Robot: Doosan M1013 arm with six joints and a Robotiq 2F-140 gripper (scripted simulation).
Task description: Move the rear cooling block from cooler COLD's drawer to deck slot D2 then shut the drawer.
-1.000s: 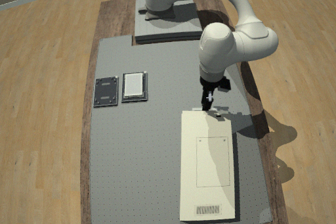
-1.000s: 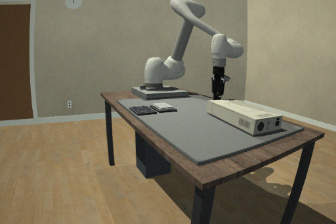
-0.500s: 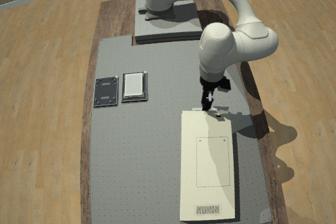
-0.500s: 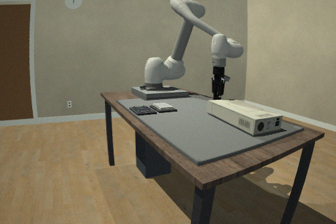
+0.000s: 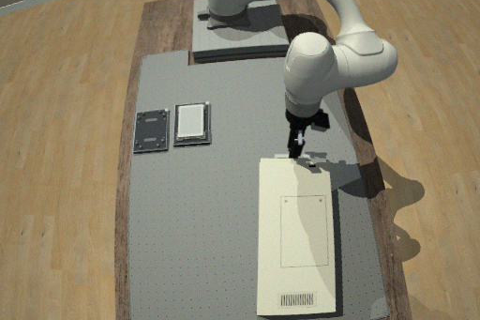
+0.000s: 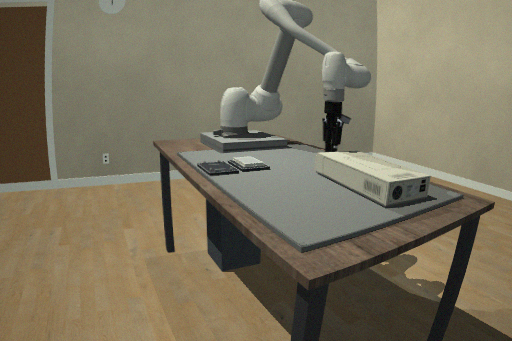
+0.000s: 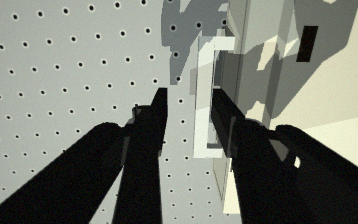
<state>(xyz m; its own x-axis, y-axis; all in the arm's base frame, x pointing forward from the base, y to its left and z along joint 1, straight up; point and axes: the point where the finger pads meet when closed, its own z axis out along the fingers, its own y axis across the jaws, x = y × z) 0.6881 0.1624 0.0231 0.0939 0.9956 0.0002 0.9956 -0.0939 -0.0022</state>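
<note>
The rear block is out of view, so I cannot tell where in the cooler (image 5: 269,241) (image 6: 370,172) (image 7: 340,137) it sits, or whether it is in there. The handle (image 5: 281,156) (image 7: 201,120) stands at the cooler's end facing the arm's base. The gripper (image 5: 295,155) (image 6: 331,149) (image 7: 189,102) points down there, part open and gripping nothing: one finger lies over the handle's opening, the other outside over the mat (image 5: 197,222) (image 6: 280,197) (image 7: 80,50), with the handle's bar between and a gap on the outer finger's side. Contact on the inner side is unclear.

The cooler lies along the table's (image 5: 123,222) (image 6: 300,269) left edge, toward the far left corner. Toward the right edge, across a wide open stretch, are D1 (image 5: 192,143) (image 6: 260,167), bearing a white slab (image 5: 191,120) (image 6: 248,161), and D2 (image 5: 151,130) (image 6: 217,168), nearest that edge, a narrow gap between the two.
</note>
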